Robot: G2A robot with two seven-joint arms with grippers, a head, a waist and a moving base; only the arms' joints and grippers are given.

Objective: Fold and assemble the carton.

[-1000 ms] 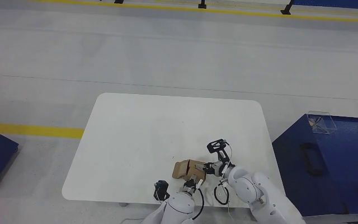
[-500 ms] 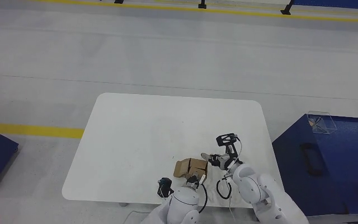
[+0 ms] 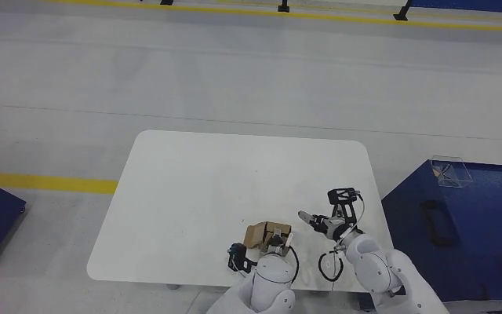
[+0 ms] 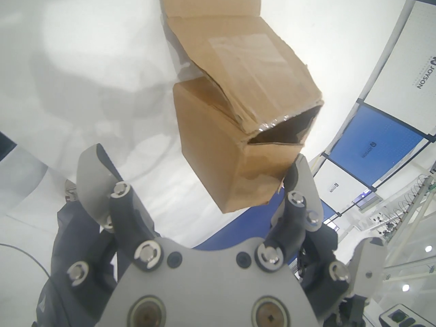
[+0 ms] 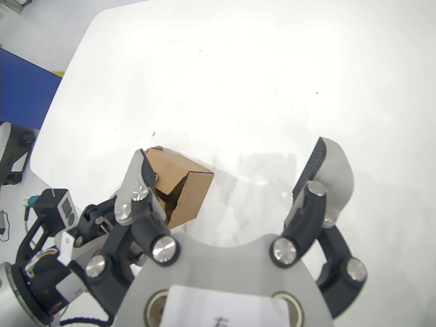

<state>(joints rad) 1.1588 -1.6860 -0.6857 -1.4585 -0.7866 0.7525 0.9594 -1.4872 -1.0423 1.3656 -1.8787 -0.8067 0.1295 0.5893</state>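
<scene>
**Worktop.** The white worktop (image 3: 196, 188) is a smooth, faintly glossy slab with rounded corners. The brown corrugated cardboard carton (image 3: 263, 233) lies on its side close to the near edge, a little right of the middle. Most of the white surface runs on from it to the far side and to the left. A dark blue cabinet (image 3: 463, 251) stands just off the right edge.

**Carton.**
- It is partly erected, and the box section is skewed rather than square.
- At the left end a tuck flap with rounded corners lies flat on the worktop.
- The mouth at the right-near end gapes open and is dark inside. Its rim is ragged and crushed, with layers of board folded inward along one side.
- The upper panel bears a pale, shiny rectangular patch. I cannot tell whether it is tape or a label, and any writing on it is too faint to read.

**Left gripper** (image 4: 195, 156).
- The fingers are grey metal on dark links with bare screw heads.
- It sits at the carton's open end with its fingers spread wide, holding nothing.
- One fingertip touches the carton's lower corner beside the mouth. The other stands well apart from the side wall.

**Right gripper** (image 5: 232, 148).
- The fingers are pale grey with ribbed black pads (image 5: 308, 165).
- They are spread wide, with nothing between them.
- It hangs above the worktop to the right of the carton, near but apart from it, with white surface beneath.
</scene>
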